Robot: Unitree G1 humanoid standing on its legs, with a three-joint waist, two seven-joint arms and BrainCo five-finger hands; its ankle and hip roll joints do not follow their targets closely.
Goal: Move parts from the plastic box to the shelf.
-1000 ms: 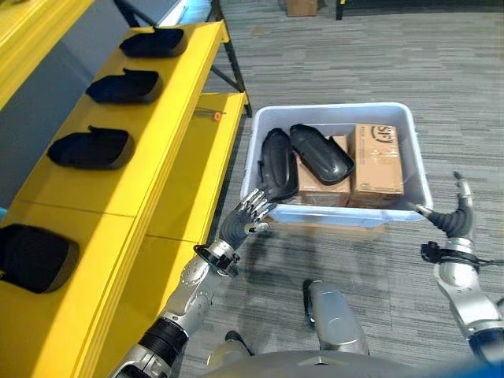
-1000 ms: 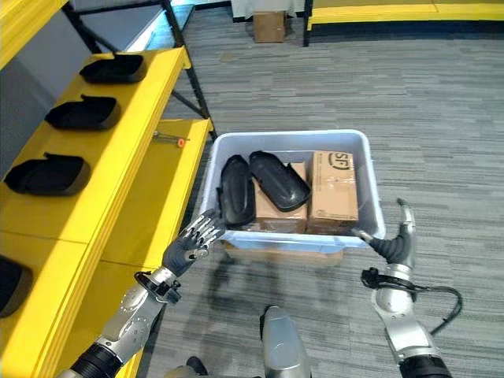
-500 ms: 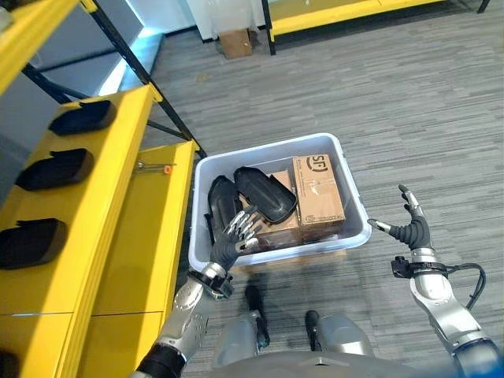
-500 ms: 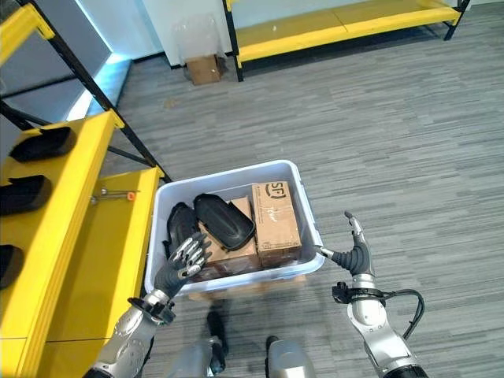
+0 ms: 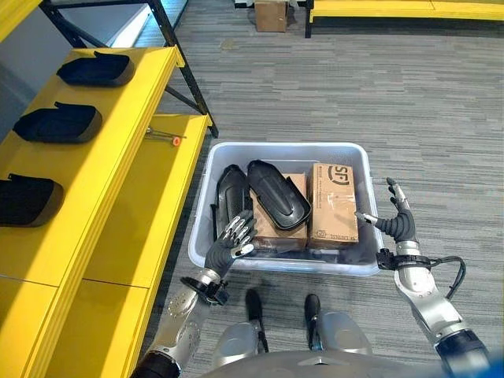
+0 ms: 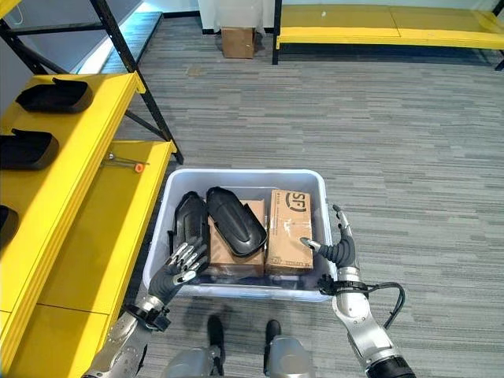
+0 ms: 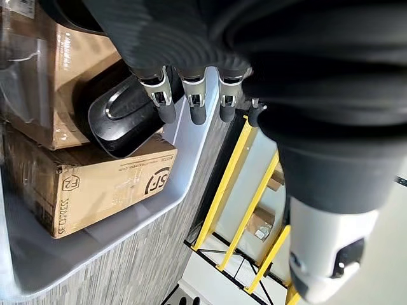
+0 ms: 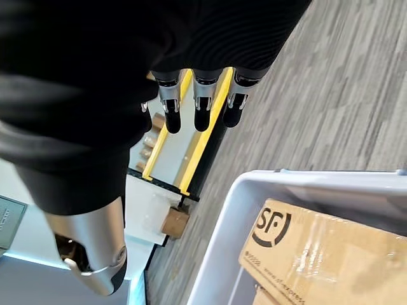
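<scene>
Currently: pale blue-grey plastic box (image 5: 277, 264) sits on a brown cardboard support above the grey striped carpet floor (image 5: 409, 94), just beside the lower level of the yellow metal shelf (image 5: 118, 181). Inside the box, two black moulded plastic parts: one (image 5: 229, 198) along the box's shelf-side wall, the other (image 5: 277, 193) lying on top of a brown cardboard carton (image 5: 277, 228) in the middle. A second, taller brown cardboard carton (image 5: 333, 205) stands against the box's far-from-shelf side.

Left hand (image 5: 228, 246) is at the box's near corner on the shelf side, over the rim, fingers straight and spread, holding nothing; cannot tell if it touches the nearest part. Right hand (image 5: 396, 223) is outside the box just beside its near corner on the other side, fingers extended, thumb out toward the wall, empty.

Shelf upper level carries three more black moulded parts (image 5: 57, 123) in a row. A small tool with an orange tip (image 5: 167, 138) lies on the lower level near its far edge.

Room: a small brown cardboard box (image 6: 237, 41) on the floor at the far wall, a low yellow rack (image 6: 378, 24) beside it.
</scene>
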